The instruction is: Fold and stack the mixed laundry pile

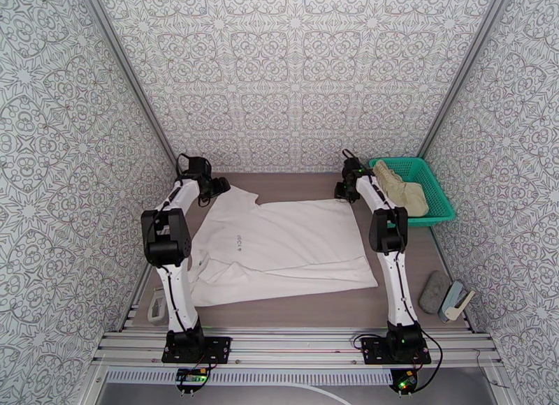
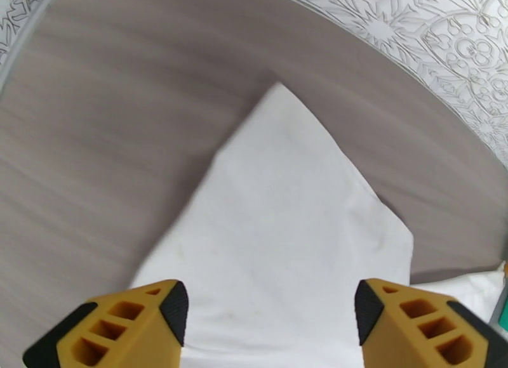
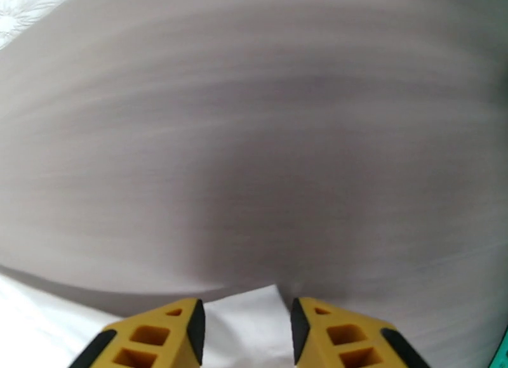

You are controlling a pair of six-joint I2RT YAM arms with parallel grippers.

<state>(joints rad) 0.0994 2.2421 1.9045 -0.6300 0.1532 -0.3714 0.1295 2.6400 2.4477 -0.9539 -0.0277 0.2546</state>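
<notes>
1. T-shirt [image 1: 286, 249]: white, spread over mid-table [image 1: 391, 305], flat on its right half and rumpled toward the left edge.
2. Basket [image 1: 439, 190]: far-right corner. Shorts [image 1: 402, 186] lie in it, unfolded.
3. Left gripper [image 1: 222, 185]: over the shirt's far-left corner, jaws wide, nothing held.
4. Right gripper [image 1: 342, 190]: at the shirt's far-right corner, jaws narrower but gapped, with the cloth tip between them. Judged not pinched.
5. Step, judged: take both far corners and fold toward the near edge. Seat the cloth deep between the pads before closing. Lift both arms together and level, keeping the far hem taut so no crease drags.
6. Views: the top camera gives the shirt's whole outline and the basket. The left wrist shows its corner as a flat pointed flap. The right wrist, blurred, shows the tip sitting between the fingers [image 3: 190, 325], too fine to read from above.
</notes>
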